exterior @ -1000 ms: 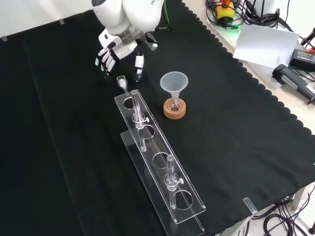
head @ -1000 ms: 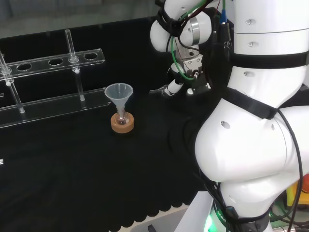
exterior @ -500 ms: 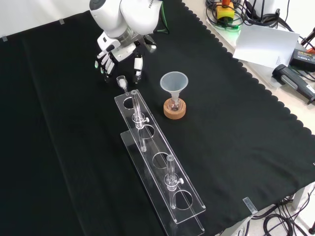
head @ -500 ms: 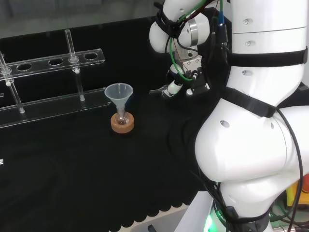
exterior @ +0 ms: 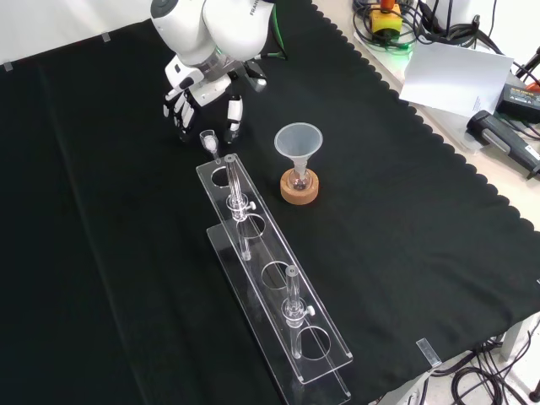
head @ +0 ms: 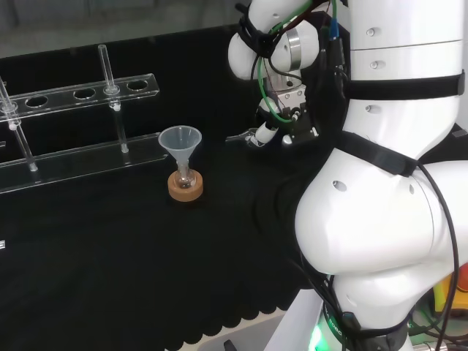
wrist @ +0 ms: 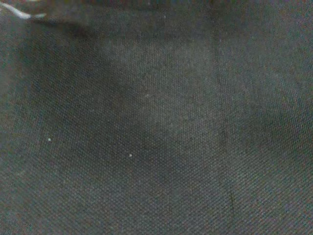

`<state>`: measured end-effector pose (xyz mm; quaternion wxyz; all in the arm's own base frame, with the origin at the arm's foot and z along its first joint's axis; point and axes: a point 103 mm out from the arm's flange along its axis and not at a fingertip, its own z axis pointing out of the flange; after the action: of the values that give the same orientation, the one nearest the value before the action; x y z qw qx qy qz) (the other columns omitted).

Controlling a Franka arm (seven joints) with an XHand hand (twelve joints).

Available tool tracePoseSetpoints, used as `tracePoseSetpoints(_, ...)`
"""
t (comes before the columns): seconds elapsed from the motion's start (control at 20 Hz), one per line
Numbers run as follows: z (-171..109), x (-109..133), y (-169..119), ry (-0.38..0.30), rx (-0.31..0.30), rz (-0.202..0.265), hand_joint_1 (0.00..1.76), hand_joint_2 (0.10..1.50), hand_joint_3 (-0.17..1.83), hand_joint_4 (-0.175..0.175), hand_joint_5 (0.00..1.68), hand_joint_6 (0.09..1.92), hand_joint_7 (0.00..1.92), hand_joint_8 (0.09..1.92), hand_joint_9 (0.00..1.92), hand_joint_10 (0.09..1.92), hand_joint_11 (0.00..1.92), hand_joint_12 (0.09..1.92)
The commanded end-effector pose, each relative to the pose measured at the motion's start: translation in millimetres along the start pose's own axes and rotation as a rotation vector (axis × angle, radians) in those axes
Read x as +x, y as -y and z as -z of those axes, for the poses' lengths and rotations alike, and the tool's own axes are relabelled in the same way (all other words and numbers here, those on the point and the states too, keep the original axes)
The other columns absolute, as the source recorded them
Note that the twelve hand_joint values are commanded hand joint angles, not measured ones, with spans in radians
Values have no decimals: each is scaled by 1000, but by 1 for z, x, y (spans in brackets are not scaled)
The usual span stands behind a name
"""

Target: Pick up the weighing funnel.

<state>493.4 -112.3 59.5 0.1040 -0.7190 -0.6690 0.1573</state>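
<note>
Hand (exterior: pixel 196 89) over weighing funnel (exterior: pixel 207 139) — nothing held.
Front view: fingers (exterior: pixel 177 108) and thumb hang down, spread, only slightly bent, empty. The small clear weighing funnel lies on the black cloth (exterior: pixel 101 211) just below them, beside the far end of the clear rack (exterior: pixel 278 295) (2 tubes upright in it). Big funnel (exterior: pixel 299 142) stands near, on its cork ring (exterior: pixel 299 192).

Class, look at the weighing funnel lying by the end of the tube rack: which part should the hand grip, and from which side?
Probably its wide scoop end, pinched across from above. In the front view the weighing funnel lies flat with its stem towards the rack, which crowds that side; the open hand is on the free side.
</note>
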Motion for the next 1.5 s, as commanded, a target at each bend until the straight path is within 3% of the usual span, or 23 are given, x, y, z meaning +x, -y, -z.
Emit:
tracePoseSetpoints(0.05,-2,2,-2,10,-23,1,701,664,270,90,685,87,815,250,506,495,0,880)
tracePoseSetpoints(0.3,-3,7,-4,24,-44,-3,715,628,360,113,753,87,890,222,575,453,0,1019)
tracePoseSetpoints(0.65,-3,8,-5,17,-48,-11,739,613,405,129,803,87,973,223,614,436,0,1078)
tracePoseSetpoints(0.95,-4,7,-5,26,-54,-14,771,609,439,171,942,106,1044,209,669,409,0,1137)
tracePoseSetpoints(1.5,-2,12,-8,24,-81,-23,805,607,477,175,1035,164,1127,191,762,373,0,1221)
